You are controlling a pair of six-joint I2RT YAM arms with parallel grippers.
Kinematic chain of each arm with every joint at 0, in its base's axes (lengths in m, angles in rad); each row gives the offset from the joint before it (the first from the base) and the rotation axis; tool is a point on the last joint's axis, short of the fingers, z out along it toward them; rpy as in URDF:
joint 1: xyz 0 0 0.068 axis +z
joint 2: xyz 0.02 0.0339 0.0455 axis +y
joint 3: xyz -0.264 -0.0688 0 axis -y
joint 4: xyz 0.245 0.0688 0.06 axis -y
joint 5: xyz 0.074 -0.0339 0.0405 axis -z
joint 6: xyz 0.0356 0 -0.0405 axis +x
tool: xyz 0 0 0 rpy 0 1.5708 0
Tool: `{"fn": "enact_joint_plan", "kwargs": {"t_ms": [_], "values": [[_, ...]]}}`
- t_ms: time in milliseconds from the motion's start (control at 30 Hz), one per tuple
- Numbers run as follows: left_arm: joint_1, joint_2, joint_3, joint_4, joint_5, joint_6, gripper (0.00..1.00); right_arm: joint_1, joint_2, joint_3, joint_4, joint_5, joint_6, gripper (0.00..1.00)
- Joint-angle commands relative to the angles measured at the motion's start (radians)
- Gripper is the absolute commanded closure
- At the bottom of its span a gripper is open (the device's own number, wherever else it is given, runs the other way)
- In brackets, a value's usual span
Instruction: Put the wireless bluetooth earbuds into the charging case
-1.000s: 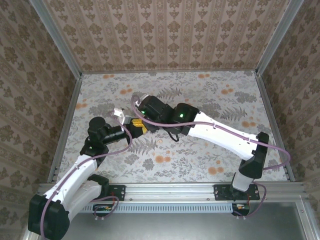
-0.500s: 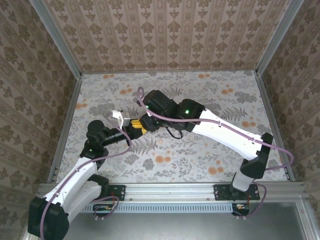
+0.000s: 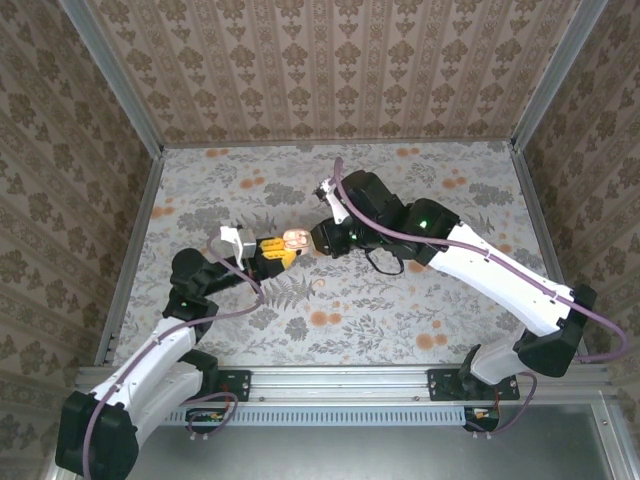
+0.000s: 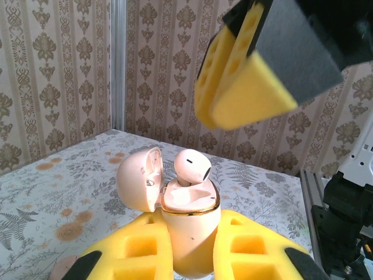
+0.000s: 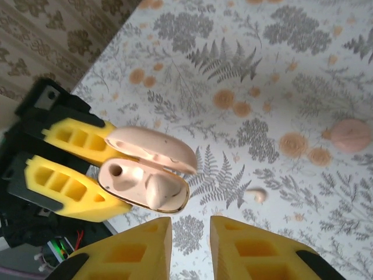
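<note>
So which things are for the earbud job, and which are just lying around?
For the job: case, open, in the left gripper; seated earbud in one slot; loose earbud on the table; right gripper, empty, by the case.
Just lying about: pink round thing on the table, past the loose earbud. I can't tell what it is.

Bright, even, diffuse light; shadows faint.
Top view sharp; arms cast pale, soft shadows on table point(image 3: 400, 330). Left wrist cam: charging case point(image 4: 189, 227) crisp w/ small highlights on lid & gold rim; left gripper's fingers point(image 4: 137, 256) slightly soft at near edge. Right wrist cam: floral pattern sharp, right gripper's fingers point(image 5: 256, 251) blurred close-up.
</note>
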Motion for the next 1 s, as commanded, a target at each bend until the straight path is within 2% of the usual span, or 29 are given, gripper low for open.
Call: {"fn": "enact_joint_plan", "kwargs": {"t_ms": [0,367,633,800,967], "values": [[-0.006,-0.032,-0.013,0.062,0.023,0.032,1.0,0.004,0.002,-0.026,0.017,-0.029,0.016,0.77],[-0.049,-0.041,-0.011,0.019,0.017,0.098,1.0,-0.003,0.035,-0.031,0.083,-0.056,0.016,0.81],[-0.049,-0.038,-0.005,-0.007,0.003,0.137,1.0,-0.003,0.051,-0.055,0.113,-0.105,0.054,0.82],[-0.05,-0.043,-0.006,-0.023,-0.008,0.154,1.0,-0.003,0.029,-0.069,0.125,-0.116,0.065,0.81],[-0.049,-0.057,-0.017,-0.052,-0.031,0.195,1.0,-0.013,-0.04,-0.11,0.134,-0.077,0.082,0.78]]}}
